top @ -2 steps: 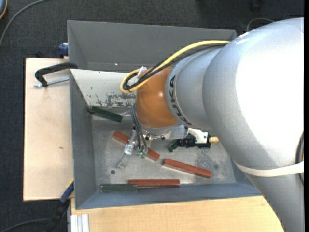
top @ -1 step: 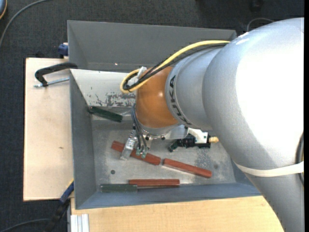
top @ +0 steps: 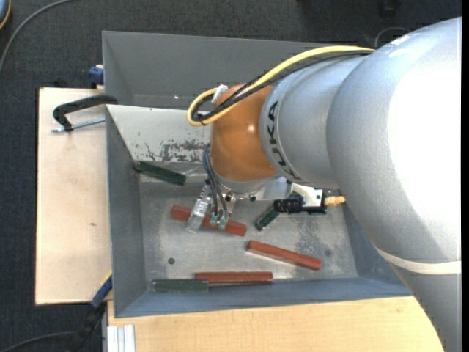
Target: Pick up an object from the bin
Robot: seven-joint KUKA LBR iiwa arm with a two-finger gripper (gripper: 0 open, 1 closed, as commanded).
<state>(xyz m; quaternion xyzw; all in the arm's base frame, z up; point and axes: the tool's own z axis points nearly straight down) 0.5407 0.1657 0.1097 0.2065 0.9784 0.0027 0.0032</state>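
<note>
1. Camera view looked down on a grey metal bin [top: 121,218]. The silver robot arm [top: 381,145] reached in from the right, with an orange wrist cover [top: 234,145] and a yellow cable [top: 293,61] looped over it.
2. The gripper [top: 212,217] was low in the bin, left of centre, directly over a slanted red-brown flat stick [top: 236,229]. One end of that stick showed on the gripper's left and the other on its right.
3. That stick lay on the bin floor. The view did not settle whether the gripper was touching it.
4. Jaws: I could not tell whether they were open, closed or gripping the stick, because the tool body and its wiring covered them.
5. A short dark green stick [top: 265,218] lay tilted just right of the gripper. It was near the right end of the red-brown flat stick but apart from it.
6. A longer dark green bar [top: 160,172] lay at the back left, close to the rear wall and well apart from the gripper.
7. A second red-brown stick [top: 283,255] lay slanted on the floor, right of centre and toward the front.
8. A long red-brown strip [top: 233,276] lay along the front wall. A dark green strip [top: 179,286] lay just beside its left end, in the front-left corner.
9. A small dark speck [top: 171,261] sat on the bare floor, between the gripper and the front wall.
</note>
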